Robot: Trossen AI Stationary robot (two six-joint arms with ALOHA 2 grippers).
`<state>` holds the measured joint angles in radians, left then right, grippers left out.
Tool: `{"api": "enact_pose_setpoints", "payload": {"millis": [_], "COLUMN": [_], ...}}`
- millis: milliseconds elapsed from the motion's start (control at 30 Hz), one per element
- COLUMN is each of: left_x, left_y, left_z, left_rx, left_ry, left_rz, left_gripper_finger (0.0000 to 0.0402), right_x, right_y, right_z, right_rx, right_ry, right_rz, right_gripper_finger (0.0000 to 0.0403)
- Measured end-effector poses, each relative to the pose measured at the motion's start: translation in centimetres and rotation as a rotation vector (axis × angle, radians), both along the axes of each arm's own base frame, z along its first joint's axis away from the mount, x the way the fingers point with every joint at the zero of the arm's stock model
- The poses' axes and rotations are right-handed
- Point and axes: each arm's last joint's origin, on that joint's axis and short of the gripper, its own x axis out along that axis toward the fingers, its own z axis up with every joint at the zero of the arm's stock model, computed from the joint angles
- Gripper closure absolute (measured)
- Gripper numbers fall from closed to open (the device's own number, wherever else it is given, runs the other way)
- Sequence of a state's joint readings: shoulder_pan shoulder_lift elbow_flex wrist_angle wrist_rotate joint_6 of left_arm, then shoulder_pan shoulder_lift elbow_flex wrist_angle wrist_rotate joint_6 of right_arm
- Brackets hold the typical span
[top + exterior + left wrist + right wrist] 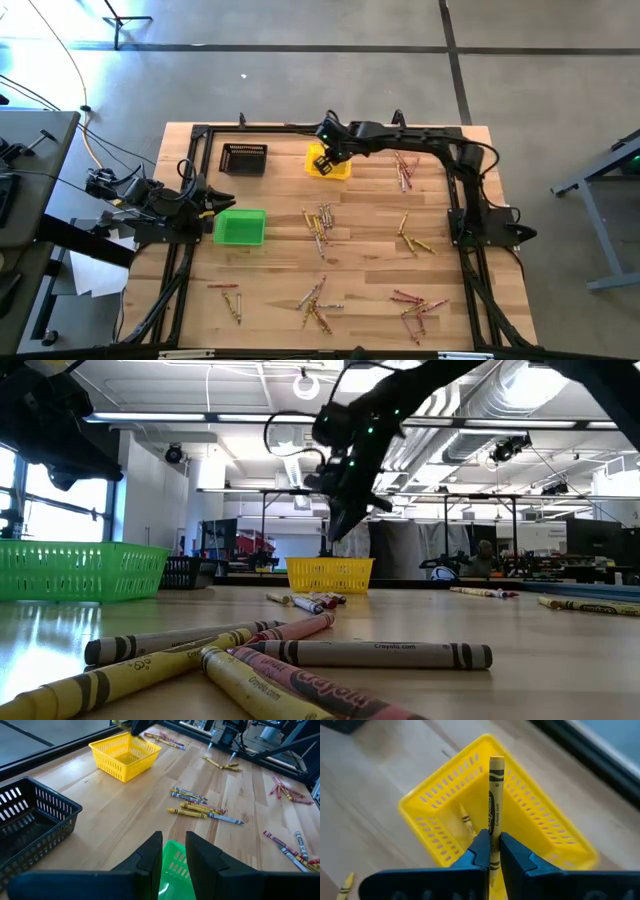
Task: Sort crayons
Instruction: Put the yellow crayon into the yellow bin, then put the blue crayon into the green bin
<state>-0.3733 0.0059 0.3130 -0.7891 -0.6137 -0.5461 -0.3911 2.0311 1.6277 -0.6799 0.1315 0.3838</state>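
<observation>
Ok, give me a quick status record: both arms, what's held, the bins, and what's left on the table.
right gripper: above the yellow bin, jaws shut on a yellow crayon
yellow bin contents: at least one crayon inside
left gripper: waiting over the green bin, holding nothing
black bin: looks empty in the left wrist view
loose crayons: clusters scattered across the table

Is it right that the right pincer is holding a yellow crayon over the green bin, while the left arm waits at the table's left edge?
Not quite. The right pincer does grip a yellow crayon, but it hangs over the yellow bin, not the green one, as the right wrist view shows. The green bin sits beside the left pincer, which waits at the left edge.
</observation>
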Motion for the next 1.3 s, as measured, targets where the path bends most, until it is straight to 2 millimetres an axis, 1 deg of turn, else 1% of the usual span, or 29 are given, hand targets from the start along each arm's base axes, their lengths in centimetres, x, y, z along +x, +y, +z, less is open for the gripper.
{"api": "enact_pose_setpoints", "payload": {"millis": [133, 300, 600, 667, 767, 867, 967, 1133, 1300], "left_x": [0.0, 0.0, 0.0, 0.0, 0.0, 0.0, 0.0, 0.0, 0.0], "left_y": [0.0, 0.0, 0.0, 0.0, 0.0, 0.0, 0.0, 0.0, 0.0], "left_z": [0.0, 0.0, 0.0, 0.0, 0.0, 0.0, 0.0, 0.0, 0.0], "left_rx": [0.0, 0.0, 0.0, 0.0, 0.0, 0.0, 0.0, 0.0, 0.0], "left_ry": [0.0, 0.0, 0.0, 0.0, 0.0, 0.0, 0.0, 0.0, 0.0], "left_rz": [0.0, 0.0, 0.0, 0.0, 0.0, 0.0, 0.0, 0.0, 0.0], "left_gripper_finger": [0.0328, 0.0328, 0.0328, 0.0328, 0.0328, 0.0328, 0.0328, 0.0328, 0.0328], "right_x": [0.5, 0.6, 0.7, 0.7, 0.9, 1.1, 1.2, 1.2, 1.3], "right_y": [-0.2, -0.2, -0.4, -0.3, 0.0, 0.9, 2.4, 5.6, 8.5], "right_z": [-1.7, -1.9, -1.5, -1.1, 0.0, 1.1, 1.7, 1.6, 1.5], "right_rx": [0.046, 0.05, 0.052, 0.102, 0.173, 0.204, 0.23, 0.254, 0.167], "right_ry": [0.018, 0.016, -0.02, -0.035, -0.049, -0.019, 0.025, 0.114, 0.197], "right_rz": [0.008, -0.004, -0.031, -0.051, -0.071, -0.085, -0.101, -0.123, -0.11], "right_gripper_finger": [0.0382, 0.0366, 0.0323, 0.0319, 0.0319, 0.032, 0.032, 0.032, 0.032]}}
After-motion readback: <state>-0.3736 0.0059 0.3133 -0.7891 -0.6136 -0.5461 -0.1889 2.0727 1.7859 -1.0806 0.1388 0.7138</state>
